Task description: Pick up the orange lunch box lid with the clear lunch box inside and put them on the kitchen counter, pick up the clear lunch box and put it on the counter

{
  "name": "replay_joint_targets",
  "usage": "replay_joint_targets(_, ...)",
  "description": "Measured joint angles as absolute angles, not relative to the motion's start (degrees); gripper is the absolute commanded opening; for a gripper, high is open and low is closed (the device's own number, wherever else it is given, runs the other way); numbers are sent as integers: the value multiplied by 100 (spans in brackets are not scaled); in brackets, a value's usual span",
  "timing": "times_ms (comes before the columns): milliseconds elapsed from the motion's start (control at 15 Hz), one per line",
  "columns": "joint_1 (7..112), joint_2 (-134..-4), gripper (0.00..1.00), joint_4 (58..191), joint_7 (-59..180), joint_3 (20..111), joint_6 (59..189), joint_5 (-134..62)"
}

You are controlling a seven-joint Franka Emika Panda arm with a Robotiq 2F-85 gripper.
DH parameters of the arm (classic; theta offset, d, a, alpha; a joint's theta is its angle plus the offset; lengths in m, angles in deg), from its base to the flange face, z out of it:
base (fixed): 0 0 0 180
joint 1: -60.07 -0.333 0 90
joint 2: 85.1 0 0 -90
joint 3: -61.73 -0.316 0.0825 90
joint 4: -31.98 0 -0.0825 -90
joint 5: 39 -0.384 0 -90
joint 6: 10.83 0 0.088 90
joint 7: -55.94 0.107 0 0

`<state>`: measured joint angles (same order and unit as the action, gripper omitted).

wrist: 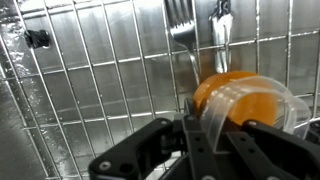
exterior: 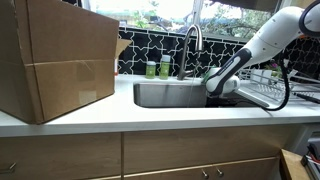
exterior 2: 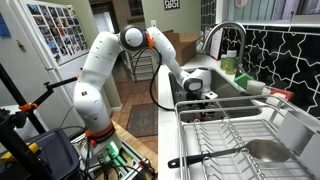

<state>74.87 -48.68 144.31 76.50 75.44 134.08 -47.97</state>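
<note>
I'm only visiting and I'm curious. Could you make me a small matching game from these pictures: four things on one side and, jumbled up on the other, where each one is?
Things
1. cardboard box
2. green bottles
3. fork
4. orange lid

Places
A. behind the sink, next to the tap
B. together with the clear tub
C. on the white counter, beside the sink
D. silver, resting on the wire rack

Pairs: 1-C, 2-A, 3-D, 4-B
</note>
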Motion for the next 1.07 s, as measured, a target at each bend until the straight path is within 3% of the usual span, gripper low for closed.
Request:
replay_joint_targets(533, 7850, -5292, 2, 14568, 6842, 7406, 13398, -5344)
replay_joint_targets(1067, 8079, -6778, 2, 15411, 5764, 7318, 13053, -5762)
